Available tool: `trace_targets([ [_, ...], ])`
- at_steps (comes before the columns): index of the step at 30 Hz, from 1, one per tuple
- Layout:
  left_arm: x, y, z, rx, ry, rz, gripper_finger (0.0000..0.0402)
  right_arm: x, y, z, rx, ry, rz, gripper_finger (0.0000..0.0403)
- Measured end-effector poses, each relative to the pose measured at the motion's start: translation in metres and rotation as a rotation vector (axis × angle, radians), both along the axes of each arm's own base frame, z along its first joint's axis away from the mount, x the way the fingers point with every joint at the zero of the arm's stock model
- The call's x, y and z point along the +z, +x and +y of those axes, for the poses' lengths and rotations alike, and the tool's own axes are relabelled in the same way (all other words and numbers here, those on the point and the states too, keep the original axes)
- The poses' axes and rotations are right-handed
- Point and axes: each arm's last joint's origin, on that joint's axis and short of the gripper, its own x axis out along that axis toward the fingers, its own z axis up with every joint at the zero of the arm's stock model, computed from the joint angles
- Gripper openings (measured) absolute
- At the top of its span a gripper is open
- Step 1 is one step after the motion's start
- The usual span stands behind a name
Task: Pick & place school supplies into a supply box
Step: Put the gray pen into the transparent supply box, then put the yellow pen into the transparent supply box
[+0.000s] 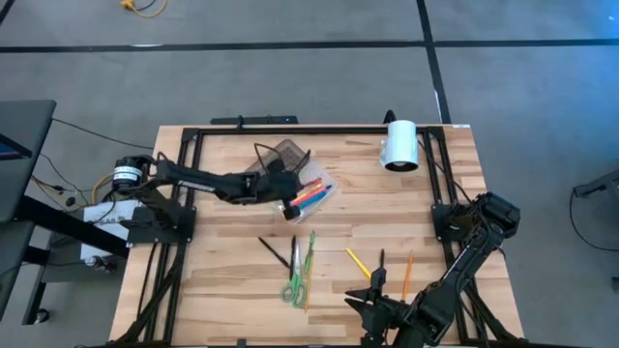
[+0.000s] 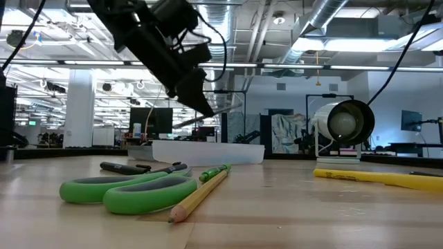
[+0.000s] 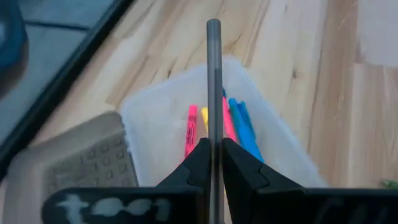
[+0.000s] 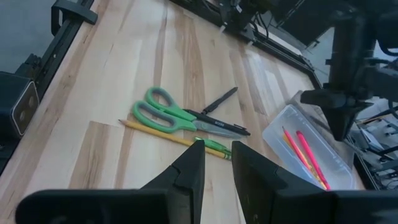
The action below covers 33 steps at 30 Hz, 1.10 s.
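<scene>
Left gripper point(image 1: 287, 206) sits over the supply box point(image 1: 324, 196), jaws pinched on a thin grey pencil point(image 3: 213, 74) that slants between the fingers, tip end pointing down into the tray. The box is at about 12 o'clock from table centre, its grey dot-gridded lid point(image 1: 283, 155) hinged open toward the far-left; pink, orange and blue pens point(image 1: 308, 197) already lie inside. In the left wrist view the tray wall point(image 3: 272, 118) has bare wood on its outer sides. Right gripper point(image 1: 372, 302) waits well above the table at about 5 o'clock by the near table edge, jaws slightly apart, holding nothing. Loose on the table between the 2 arms: green-handled scissors point(image 1: 295, 287) at 6 o'clock, a green-tipped pencil point(image 1: 310, 259) lying just beside them, 2 black pens point(image 1: 274, 252) close by toward the box. At 4 o'clock lie a yellow pencil point(image 1: 359, 262), a dark pen point(image 1: 381, 259) and an orange pencil point(image 1: 407, 274), just in front of the right gripper. A white cylinder point(image 1: 399, 145) lies at 1 o'clock near the far edge, well apart from the box. Black frame rails point(image 1: 290, 130) run along the far, left and right edges.
</scene>
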Motion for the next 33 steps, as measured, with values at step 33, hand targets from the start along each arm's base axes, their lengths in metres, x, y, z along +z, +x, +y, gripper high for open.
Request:
trace_targets([
  [33,-0.005,0.000,-0.045,-0.302,0.041,0.057,0.0104,-0.030,0.007,-0.028,-0.181,0.214,0.088,0.0075],
])
